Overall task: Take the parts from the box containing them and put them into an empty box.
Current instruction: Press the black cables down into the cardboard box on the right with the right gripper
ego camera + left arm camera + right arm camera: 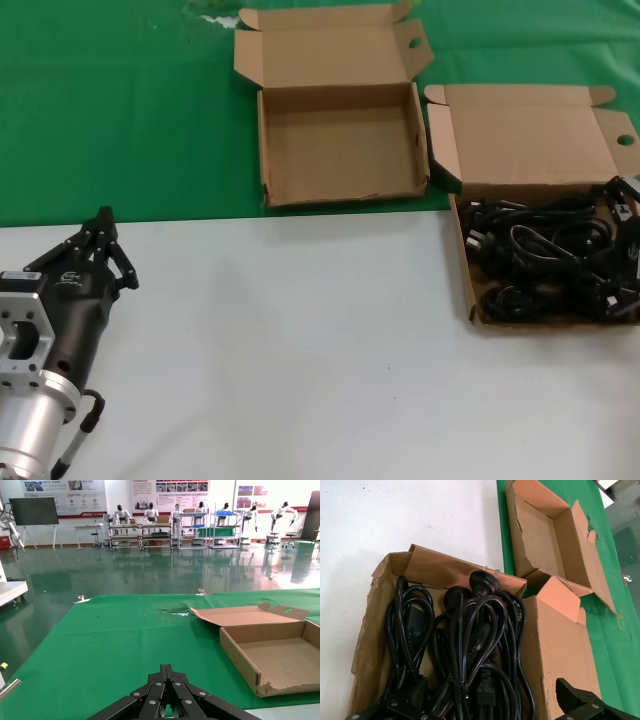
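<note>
Several coiled black power cables, the parts (pixel 550 262) (pixel 465 640), fill the brown cardboard box containing them (pixel 470 290) at the right, its lid (pixel 525 140) folded back behind. The empty box (pixel 340 145) (pixel 280 652) lies to its left on the green cloth, with its lid (pixel 325 50) folded back. My right gripper (pixel 465 705) hangs open just above the cables, one finger (pixel 575 697) near the lid side, nothing between them. In the head view it barely shows at the right edge (pixel 626 198). At the lower left my left gripper (pixel 103 216) (pixel 167 670) rests shut and empty over the white table.
The white table surface (pixel 300 340) spans the front; a green cloth (pixel 110 100) covers the back. Both boxes sit close together, flaps almost touching. A torn patch in the cloth (pixel 215 12) lies just left of the empty box's lid.
</note>
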